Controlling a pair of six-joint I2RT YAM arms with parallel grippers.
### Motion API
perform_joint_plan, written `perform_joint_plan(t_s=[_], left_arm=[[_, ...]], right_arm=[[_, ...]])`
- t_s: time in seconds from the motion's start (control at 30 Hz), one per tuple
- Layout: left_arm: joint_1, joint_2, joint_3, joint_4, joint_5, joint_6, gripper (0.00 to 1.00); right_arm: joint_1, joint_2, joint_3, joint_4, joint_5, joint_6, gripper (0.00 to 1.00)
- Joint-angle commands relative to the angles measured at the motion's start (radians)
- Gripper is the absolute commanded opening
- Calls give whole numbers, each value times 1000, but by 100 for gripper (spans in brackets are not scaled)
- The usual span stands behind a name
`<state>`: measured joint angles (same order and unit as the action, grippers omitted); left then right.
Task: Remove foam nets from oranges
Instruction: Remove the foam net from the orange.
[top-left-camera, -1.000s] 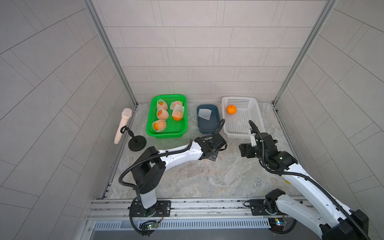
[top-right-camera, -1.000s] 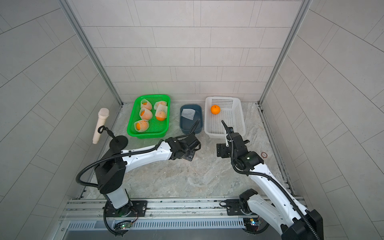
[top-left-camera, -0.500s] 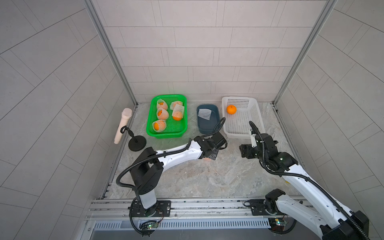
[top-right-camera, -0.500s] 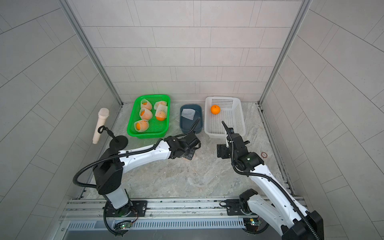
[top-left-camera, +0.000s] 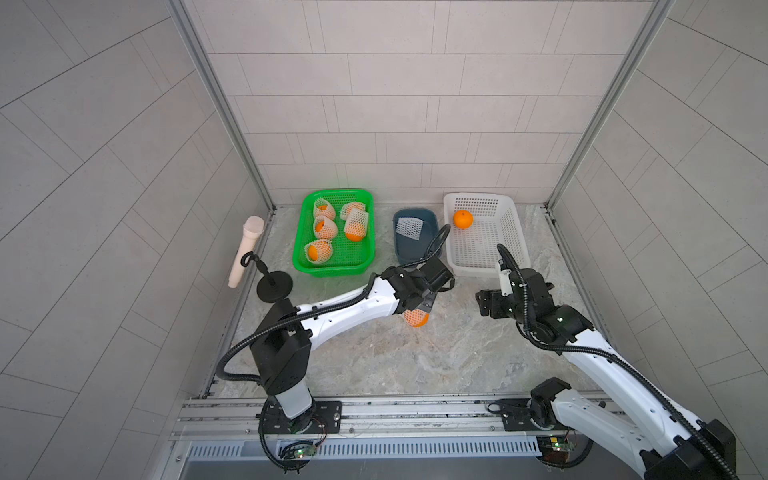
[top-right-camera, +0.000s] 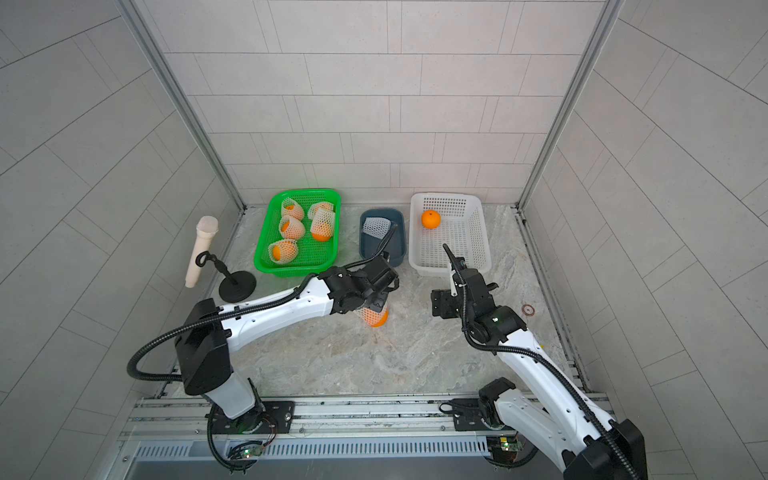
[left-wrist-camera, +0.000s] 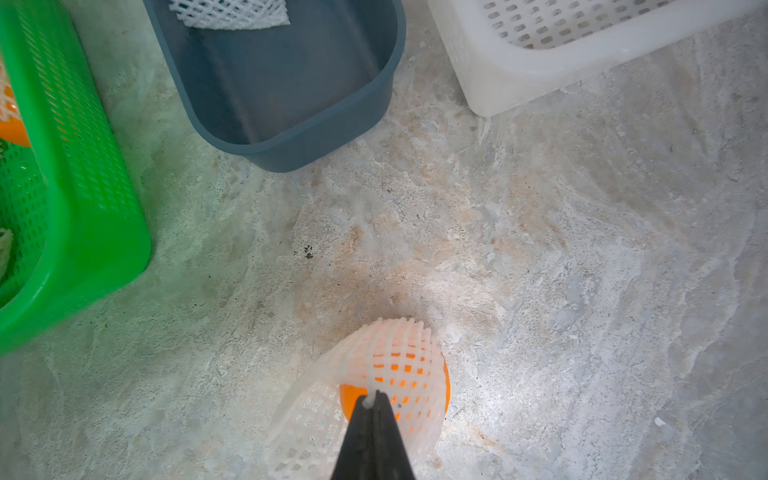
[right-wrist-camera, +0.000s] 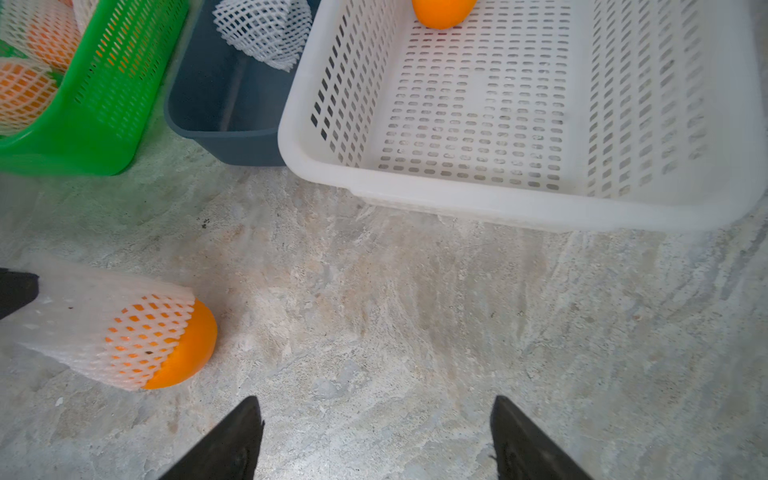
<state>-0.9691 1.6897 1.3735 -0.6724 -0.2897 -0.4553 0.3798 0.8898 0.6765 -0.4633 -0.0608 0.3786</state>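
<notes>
Grip only shows in the left wrist view. The left hand (left-wrist-camera: 375, 402) has its jaws pinched together on the loose edge of a white foam mesh net (left-wrist-camera: 390, 353) (a scrap of foam pokes out at the tips). Both top views just show that hand sitting over it.

The net sleeves a small round bright orange fruit (right-wrist-camera: 187, 345), which lies on the grey stone-look table (right-wrist-camera: 415, 311) as far as the wrist views show. The right wrist view adds a side-on look: one end of the fruit sticks bare out of the net, and the slack end runs toward the left hand.

The right hand (right-wrist-camera: 376, 401) has its jaws well apart with nothing between them. It sits over bare table, near the netted fruit but apart from it.

Containers along the back wall, in both top views:
- green perforated plastic basket (top-left-camera: 332, 271): five oranges (top-left-camera: 355, 236), each in its own foam sleeve (top-left-camera: 324, 226)
- dark blue-grey plastic tub (top-left-camera: 409, 257), between the two baskets: one empty flattened net (top-left-camera: 409, 227)
- white perforated plastic basket (top-left-camera: 515, 237): one bare orange (top-left-camera: 462, 219), in the back corner nearest the tub

A small round disc (top-right-camera: 528, 309) on the table beside the right arm shows in a top view.
</notes>
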Motion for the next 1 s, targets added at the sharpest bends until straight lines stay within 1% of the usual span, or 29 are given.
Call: perform_joint_plan(t_s=[0.0, 0.2, 0.37, 0.57, 0.67, 0.97], left_arm=[[-3, -25, 34, -30, -63, 4, 4], [3, -27, 35, -26, -94, 13, 4], [13, -26, 33, -18, -102, 14, 4], [23, -42, 30, -15, -112, 12, 4], [26, -65, 27, -16, -135, 13, 4], [43, -194, -48, 9, -192, 13, 4]], right_arm=[[5, -6, -22, 40, -44, 17, 87], [21, -7, -42, 78, -76, 30, 87], [66, 23, -100, 174, -110, 72, 87], [147, 83, -128, 270, -87, 97, 87], [194, 109, -126, 296, -52, 99, 88], [283, 241, -66, 312, 14, 89, 90]])
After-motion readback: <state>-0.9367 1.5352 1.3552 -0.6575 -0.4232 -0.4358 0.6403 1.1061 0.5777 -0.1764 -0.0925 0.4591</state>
